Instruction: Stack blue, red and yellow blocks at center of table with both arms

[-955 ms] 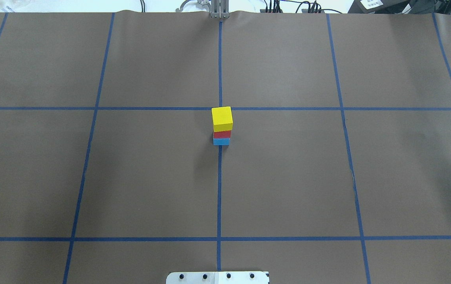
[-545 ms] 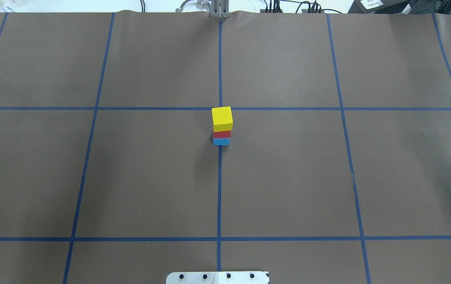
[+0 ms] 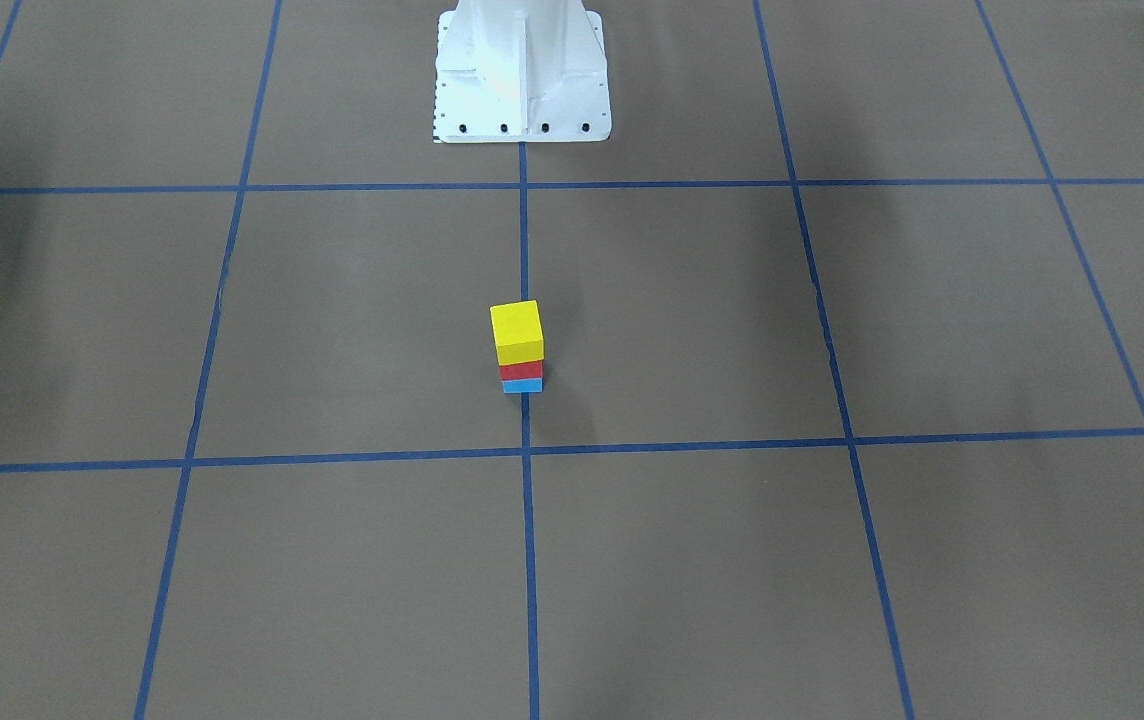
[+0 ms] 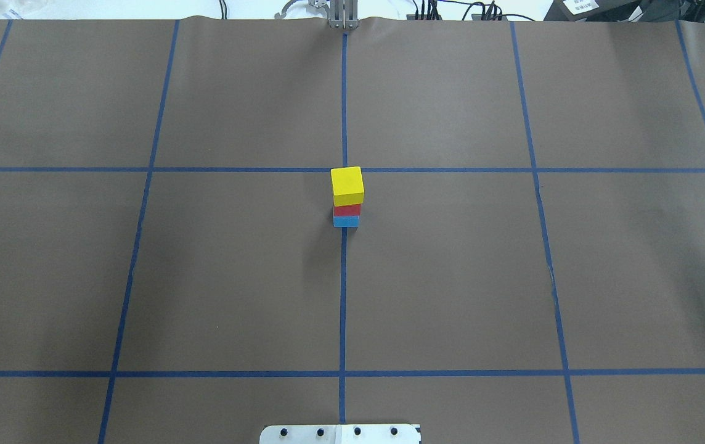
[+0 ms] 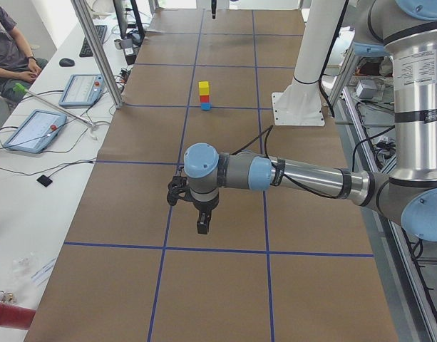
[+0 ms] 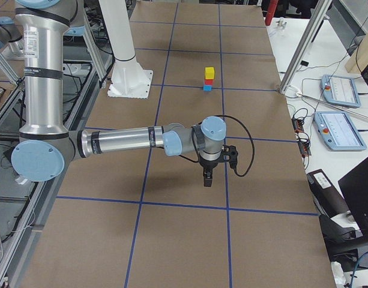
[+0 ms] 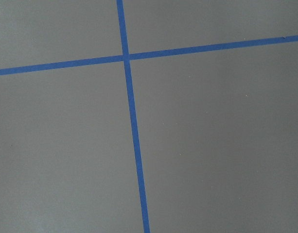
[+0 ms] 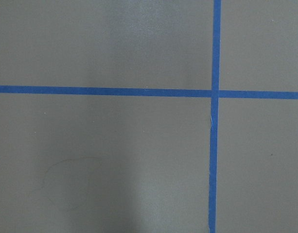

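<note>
Tower's up at the centre of the table [image 4: 451,277]: yellow block [image 4: 347,182] on red block [image 4: 347,210] on blue block [image 4: 346,221]. Left gripper [image 5: 202,226] and right gripper [image 6: 206,180] hang well away from it, and whether their fingers are apart or together, I cannot tell.

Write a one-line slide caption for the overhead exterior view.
Tower of yellow block on red block on blue block, standing on the table's centre tape line.

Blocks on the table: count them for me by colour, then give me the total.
yellow block: 1
red block: 1
blue block: 1
Total: 3 blocks, all in one stack.
</note>
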Tool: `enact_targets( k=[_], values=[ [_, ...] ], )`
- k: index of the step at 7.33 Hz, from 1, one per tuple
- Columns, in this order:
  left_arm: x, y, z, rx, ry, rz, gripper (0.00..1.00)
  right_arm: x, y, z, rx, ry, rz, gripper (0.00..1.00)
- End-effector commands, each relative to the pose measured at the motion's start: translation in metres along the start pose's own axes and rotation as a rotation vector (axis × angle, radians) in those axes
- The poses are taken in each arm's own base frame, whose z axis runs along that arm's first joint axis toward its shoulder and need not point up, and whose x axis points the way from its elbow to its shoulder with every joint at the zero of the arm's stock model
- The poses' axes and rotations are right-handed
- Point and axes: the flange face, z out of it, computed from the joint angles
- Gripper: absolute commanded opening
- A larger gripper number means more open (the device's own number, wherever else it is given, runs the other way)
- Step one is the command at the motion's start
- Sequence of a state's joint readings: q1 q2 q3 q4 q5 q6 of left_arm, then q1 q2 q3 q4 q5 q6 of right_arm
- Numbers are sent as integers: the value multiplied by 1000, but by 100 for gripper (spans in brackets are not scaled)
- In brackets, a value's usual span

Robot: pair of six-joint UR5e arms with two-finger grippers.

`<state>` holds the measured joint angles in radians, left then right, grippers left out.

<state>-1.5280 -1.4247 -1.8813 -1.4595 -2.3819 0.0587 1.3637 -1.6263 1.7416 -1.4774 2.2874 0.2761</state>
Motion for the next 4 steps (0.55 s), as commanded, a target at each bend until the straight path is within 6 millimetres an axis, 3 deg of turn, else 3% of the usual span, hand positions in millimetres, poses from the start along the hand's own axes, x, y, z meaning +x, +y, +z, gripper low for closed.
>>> enact_targets(
  k=[1,4],
  values=[
    [2,-2,-2,4,-1,5,100,-1,-1,0,1,0,-3,100],
    [2,0,-1,4,0,5,100,2,-1,3,-6,2,-1,100]
  ],
)
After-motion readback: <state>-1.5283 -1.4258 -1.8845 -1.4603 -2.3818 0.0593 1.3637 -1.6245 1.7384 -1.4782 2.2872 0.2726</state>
